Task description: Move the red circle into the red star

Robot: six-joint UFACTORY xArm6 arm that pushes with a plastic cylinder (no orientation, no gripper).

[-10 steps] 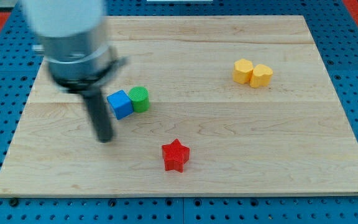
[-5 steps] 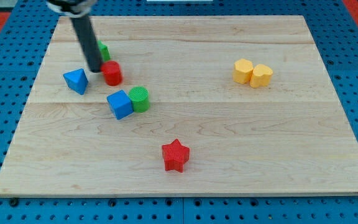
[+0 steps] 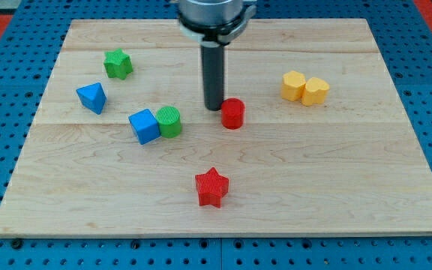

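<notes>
The red circle (image 3: 233, 113) stands near the middle of the wooden board (image 3: 351, 187). My tip (image 3: 214, 107) is right at the red circle's upper left side, touching or nearly touching it. The red star (image 3: 212, 187) lies below the circle, toward the view's bottom, a clear gap away from it.
A blue cube (image 3: 144, 126) and a green cylinder (image 3: 169, 121) sit together left of my tip. A blue triangular block (image 3: 91, 97) and a green star (image 3: 117, 64) lie at the left. Two yellow blocks (image 3: 304, 88) sit at the right.
My tip has swept from the left side to the board's middle. The red circle has moved right with it, away from the green star.
</notes>
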